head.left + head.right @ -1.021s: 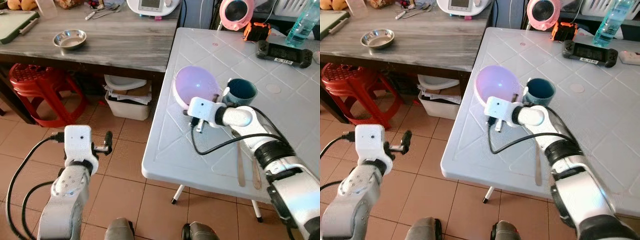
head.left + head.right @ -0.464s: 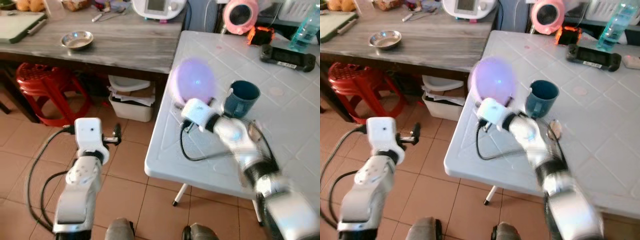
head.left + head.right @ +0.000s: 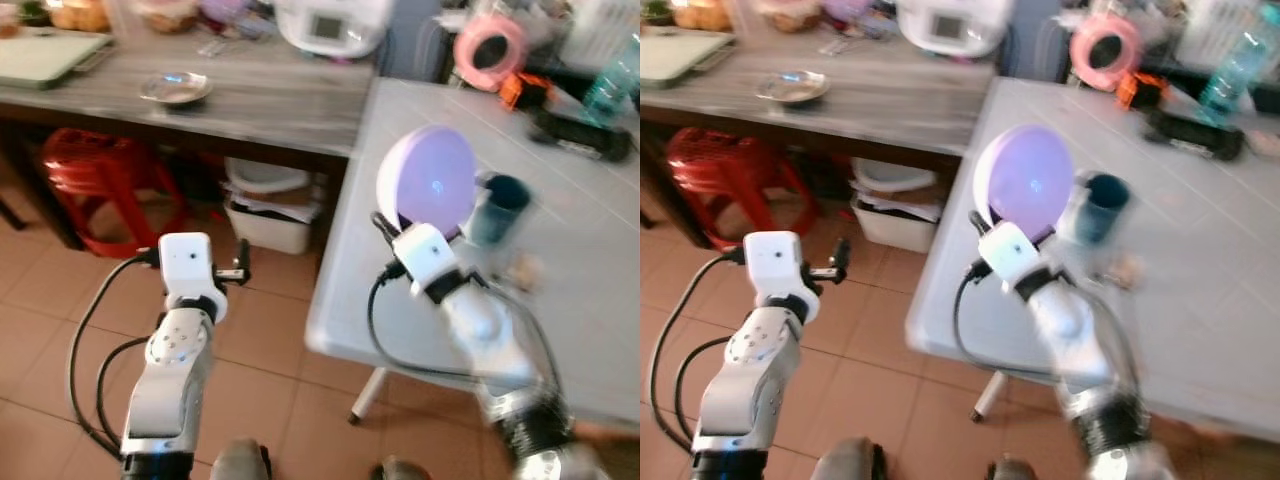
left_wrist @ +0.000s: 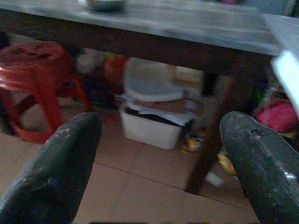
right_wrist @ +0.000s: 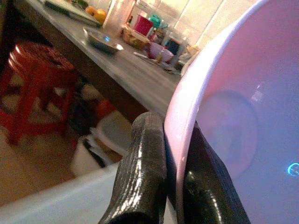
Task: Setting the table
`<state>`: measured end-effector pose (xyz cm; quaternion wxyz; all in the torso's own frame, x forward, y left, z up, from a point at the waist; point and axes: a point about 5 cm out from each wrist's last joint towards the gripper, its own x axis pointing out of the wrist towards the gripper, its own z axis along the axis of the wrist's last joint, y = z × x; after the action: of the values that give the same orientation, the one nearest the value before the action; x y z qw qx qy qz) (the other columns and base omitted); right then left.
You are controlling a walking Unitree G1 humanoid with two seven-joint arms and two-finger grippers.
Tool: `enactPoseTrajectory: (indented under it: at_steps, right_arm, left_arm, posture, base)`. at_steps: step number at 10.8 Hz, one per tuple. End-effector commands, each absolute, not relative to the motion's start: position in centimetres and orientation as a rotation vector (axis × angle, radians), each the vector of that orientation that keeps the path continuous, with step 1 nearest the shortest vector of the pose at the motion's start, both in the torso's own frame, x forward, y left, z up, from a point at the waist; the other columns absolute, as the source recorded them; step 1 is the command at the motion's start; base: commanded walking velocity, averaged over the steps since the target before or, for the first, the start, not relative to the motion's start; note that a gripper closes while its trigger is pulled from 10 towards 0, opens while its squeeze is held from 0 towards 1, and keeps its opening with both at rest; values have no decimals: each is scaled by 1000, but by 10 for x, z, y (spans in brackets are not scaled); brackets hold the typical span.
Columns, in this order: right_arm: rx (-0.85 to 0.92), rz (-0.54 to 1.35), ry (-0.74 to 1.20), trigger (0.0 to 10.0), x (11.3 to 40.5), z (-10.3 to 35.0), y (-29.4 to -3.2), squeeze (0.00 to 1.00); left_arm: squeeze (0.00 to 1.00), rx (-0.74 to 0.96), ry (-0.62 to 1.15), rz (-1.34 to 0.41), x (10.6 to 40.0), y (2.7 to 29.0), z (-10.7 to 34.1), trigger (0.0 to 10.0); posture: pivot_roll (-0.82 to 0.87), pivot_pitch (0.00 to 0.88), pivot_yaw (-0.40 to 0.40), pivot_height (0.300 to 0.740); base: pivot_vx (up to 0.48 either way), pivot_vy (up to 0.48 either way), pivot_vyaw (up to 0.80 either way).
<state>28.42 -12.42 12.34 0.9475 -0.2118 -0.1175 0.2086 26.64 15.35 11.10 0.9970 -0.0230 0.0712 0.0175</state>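
Our right gripper (image 5: 163, 186) has lifted the purple bowl (image 3: 430, 182) off the surface (image 3: 590, 290), rim pinched between its jaws; left gripper (image 4: 159, 154) idles, jaws wide.

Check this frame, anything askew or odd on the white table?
The purple bowl is tipped up on edge, its inside facing the camera, rather than sitting flat. The right gripper is shut on its rim, one finger on each side. The teal mug beside it stands upright. No spill shows, though the frame is blurred.
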Motion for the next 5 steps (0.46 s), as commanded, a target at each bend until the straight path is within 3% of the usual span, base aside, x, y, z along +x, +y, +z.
enactPoseTrajectory:
  at_steps: [1, 3, 5]
  right_arm:
    - [-422, 396, -259, 10000, 280, 130, -126, 0]
    - [-496, 388, -326, 10000, 264, 137, -121, 0]
    - [-208, 190, -175, 10000, 262, 127, -144, 0]
  left_arm:
    - [0, -48, 131, 47, 267, 155, 111, 10000]
    - [0, -3, 8, 47, 275, 153, 127, 10000]
    - [0, -2, -78, 14, 274, 147, 134, 10000]
  posture:
    - [26, 0, -10, 740]
    - [20, 0, -11, 740]
    - [27, 0, -14, 740]
  base:
    - [0, 480, 0]
    - [0, 480, 0]
    - [0, 480, 0]
